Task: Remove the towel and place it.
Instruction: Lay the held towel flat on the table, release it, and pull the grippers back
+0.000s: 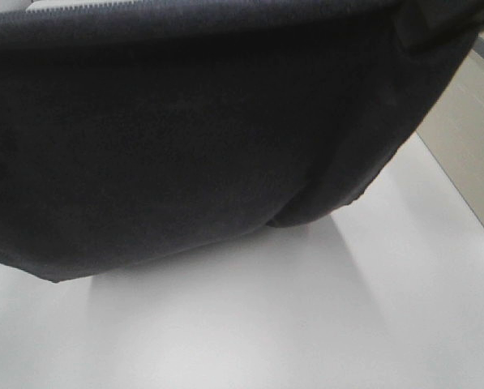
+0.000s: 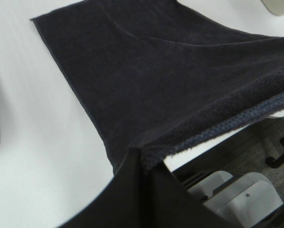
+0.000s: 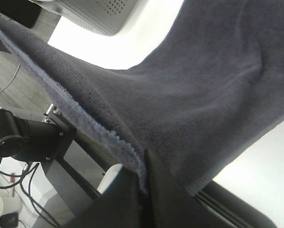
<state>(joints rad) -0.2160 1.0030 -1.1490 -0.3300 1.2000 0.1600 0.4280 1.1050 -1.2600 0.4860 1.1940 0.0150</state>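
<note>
The towel [image 1: 193,138] is big, soft and nearly black. It is held up in the air by both tools, one at each end of the same long edge.

The left tool [image 2: 142,159] is clenched on the towel. Its two dark fingers [image 2: 127,190] pinch the thick sewn edge right at their tips. From there the cloth runs away from the tool and down towards the white table [image 2: 32,142]. The far part hangs in the air above the table, and one far corner shows there with its thin hem.

The right tool [image 3: 145,164] is clenched on the towel too. The sewn edge goes straight into the gap between its dark fingers [image 3: 120,199], and the cloth spreads out wide from the tool over the table.

From the high camera the towel is very close and fills most of the view. Its top edge is pulled across between the two sides, and the middle sags down in a soft curve. The bottom of the curve hangs over the table and drops a pale shadow [image 1: 225,284] on it. The right tool shows as a dark shape in the top right corner, and the left tool is out of this view.

A grey thing with small holes [image 3: 101,14] sits on the table past the towel. I cannot tell what it is.
</note>
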